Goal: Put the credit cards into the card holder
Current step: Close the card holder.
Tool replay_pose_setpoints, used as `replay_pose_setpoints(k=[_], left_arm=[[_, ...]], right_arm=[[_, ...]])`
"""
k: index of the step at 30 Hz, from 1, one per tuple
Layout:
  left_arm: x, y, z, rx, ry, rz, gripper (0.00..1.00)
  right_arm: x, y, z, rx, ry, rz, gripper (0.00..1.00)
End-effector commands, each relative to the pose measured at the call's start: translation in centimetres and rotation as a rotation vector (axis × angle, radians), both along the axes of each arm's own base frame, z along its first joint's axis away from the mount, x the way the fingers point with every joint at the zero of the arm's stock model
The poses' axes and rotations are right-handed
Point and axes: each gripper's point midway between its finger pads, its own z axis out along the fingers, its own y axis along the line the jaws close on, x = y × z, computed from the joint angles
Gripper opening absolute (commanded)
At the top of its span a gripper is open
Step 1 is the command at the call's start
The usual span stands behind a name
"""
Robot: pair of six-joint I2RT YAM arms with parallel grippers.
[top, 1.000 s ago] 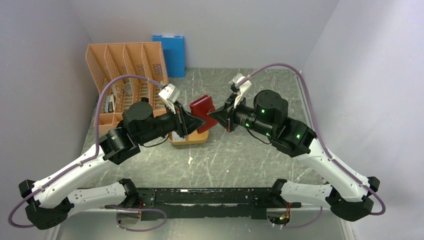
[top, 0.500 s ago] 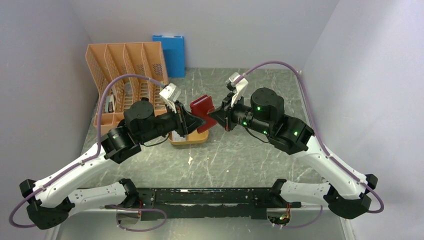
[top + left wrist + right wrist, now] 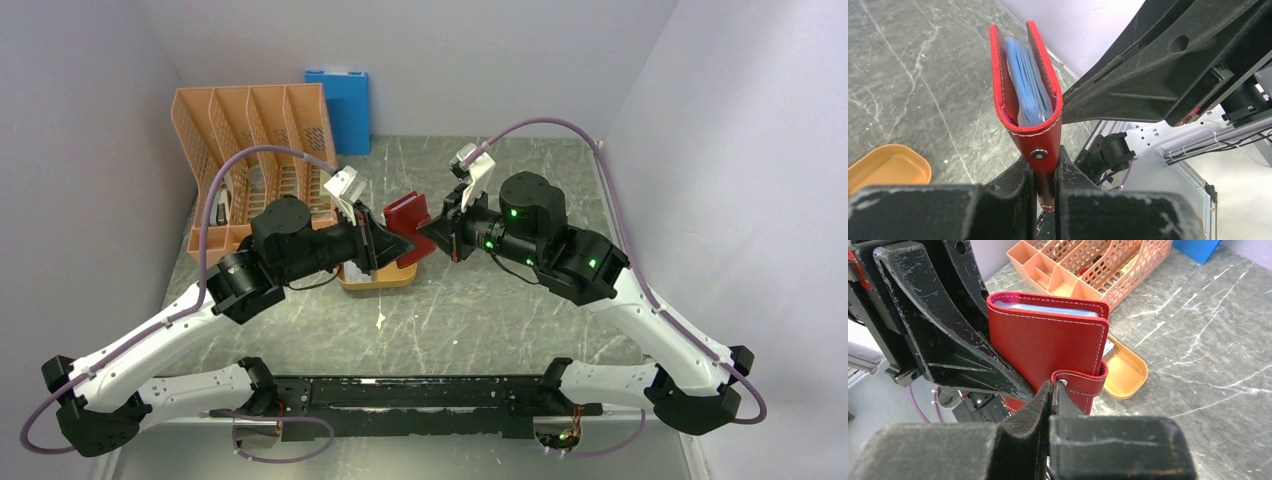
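The card holder (image 3: 405,215) is off the desk (image 3: 480,300), held in the air between the two arms above the orange tray (image 3: 380,280). The left gripper (image 3: 402,246) has its jaws clenched on a red edge of the holder that bears a small metal stud. The right gripper (image 3: 426,232) has its jaws pressed tight on the holder's red tab (image 3: 1083,382). In the right wrist view the cover (image 3: 1048,345) is plain red with white stitching, and any stamp on it is too fine to read. In the left wrist view the holder (image 3: 1025,100) gapes slightly, showing layered blue-grey pockets (image 3: 1025,80); whether any credit cards sit in them cannot be told. The left arm hides most of the tray from above. A pale sliver (image 3: 1108,346) shows between holder and tray in the right wrist view, but what it is stays unclear. The contents of the orange mesh organiser (image 3: 250,130) at the back left are too small and dark to identify. The blue folder (image 3: 340,105) leans on the back wall, with no print that can be made out. A tiny white scrap (image 3: 380,320) lies on the desk near the tray.
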Motion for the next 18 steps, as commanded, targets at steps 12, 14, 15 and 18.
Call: replay_pose_setpoints(k=[12, 14, 15, 18], left_arm=[[-10.5, -1.1, 11.6, -0.365, -0.174, -0.494, 0.05], [-10.5, -1.2, 11.6, -0.37, -0.17, -0.496, 0.05], [-10.5, -1.2, 11.7, -0.375, -0.172, -0.499, 0.05], [-10.8, -1.2, 11.9, -0.381, -0.173, -0.512, 0.05]], right_arm=[[1.3, 3.2, -3.8, -0.062, 0.092, 0.016, 0.0], [1.2, 3.4, -4.2, -0.071, 0.1, 0.02, 0.0], [1.2, 3.5, -4.3, -0.073, 0.103, 0.022, 0.0], [1.0, 3.8, -4.6, -0.08, 0.11, 0.029, 0.0]])
